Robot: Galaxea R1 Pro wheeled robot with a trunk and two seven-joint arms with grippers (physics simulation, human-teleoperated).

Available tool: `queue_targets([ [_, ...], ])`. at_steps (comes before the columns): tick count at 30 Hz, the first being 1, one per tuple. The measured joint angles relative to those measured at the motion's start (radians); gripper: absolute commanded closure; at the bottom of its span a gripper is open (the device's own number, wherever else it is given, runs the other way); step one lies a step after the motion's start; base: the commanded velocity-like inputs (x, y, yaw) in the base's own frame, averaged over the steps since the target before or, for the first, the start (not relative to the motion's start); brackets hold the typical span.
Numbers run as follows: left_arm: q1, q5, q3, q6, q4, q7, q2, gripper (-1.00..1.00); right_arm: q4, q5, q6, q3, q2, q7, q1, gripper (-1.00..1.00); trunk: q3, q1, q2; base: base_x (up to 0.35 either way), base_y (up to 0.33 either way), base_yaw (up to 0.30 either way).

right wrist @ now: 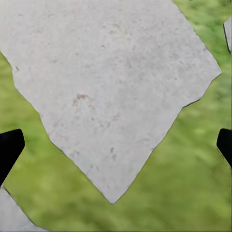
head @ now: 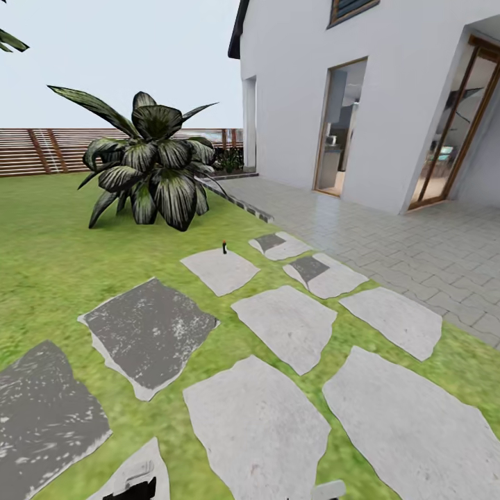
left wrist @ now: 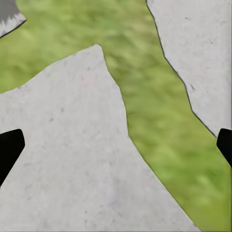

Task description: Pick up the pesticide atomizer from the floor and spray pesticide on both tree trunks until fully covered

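The left gripper point(left wrist: 116, 147) has its black fingertips point(left wrist: 9, 145) spread wide apart, empty, above a pale speckled stone slab point(left wrist: 63, 159) edged by green lawn point(left wrist: 159, 125). The right gripper point(right wrist: 116, 145) is likewise spread wide and empty over a pointed pale paving stone point(right wrist: 106, 82). From the head camera, a small dark object with a red tip, probably the pesticide atomizer point(head: 224, 246), stands far ahead on a flat stepping stone point(head: 221, 269). Beyond it sit a short dark-leaved palm point(head: 149, 163), a brown slatted wooden fence point(head: 42, 149) and, right, a white house point(head: 375, 90).
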Motion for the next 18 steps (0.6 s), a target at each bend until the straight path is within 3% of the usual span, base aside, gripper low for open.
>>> queue_targets([
  [18, 0.000, 0.001, 0.000, 0.000, 0.000, 0.000, 0.000, -1.00, 0.000, 0.000, 0.000, -0.001, 0.000, 0.000, 0.000, -1.00, 0.000, 0.000, 0.000, 0.338, 0.000, 0.000],
])
